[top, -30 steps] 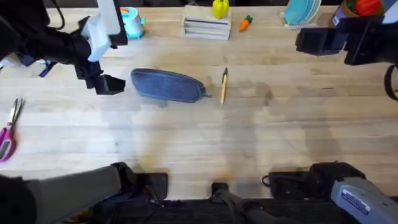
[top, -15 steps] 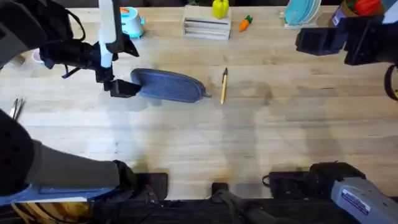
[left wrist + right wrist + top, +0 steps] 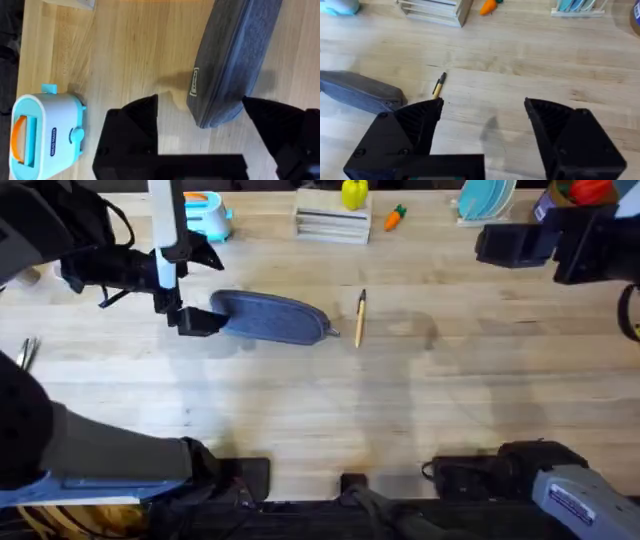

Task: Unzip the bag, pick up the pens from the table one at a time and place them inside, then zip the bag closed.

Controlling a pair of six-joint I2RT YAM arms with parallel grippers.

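The grey-blue bag (image 3: pixel 270 318) lies zipped on the table (image 3: pixel 400 410), its pull tab at the right end. My left gripper (image 3: pixel 196 321) is at the bag's left end. In the left wrist view this gripper (image 3: pixel 200 120) is open, and the bag's (image 3: pixel 232 60) rounded end sits between its fingers (image 3: pixel 135 125). A yellow-tan pen (image 3: pixel 360 317) with a dark tip lies just right of the bag. My right gripper (image 3: pixel 492 246) hovers far back right and is open (image 3: pixel 482 120) with nothing between its fingers; the pen (image 3: pixel 439 85) and the bag (image 3: pixel 362 92) lie to its left.
A teal toy toaster (image 3: pixel 205 212), a wooden rack (image 3: pixel 332 224), a yellow toy and an orange toy carrot (image 3: pixel 396 217) line the back edge. A dish stand (image 3: pixel 485 202) is at the back right. Scissors (image 3: pixel 28 352) peek out at the left.
My left gripper has moved right to the bag's left end, with most of that travel a second ago. The bag, the pen and the right arm have stayed put.
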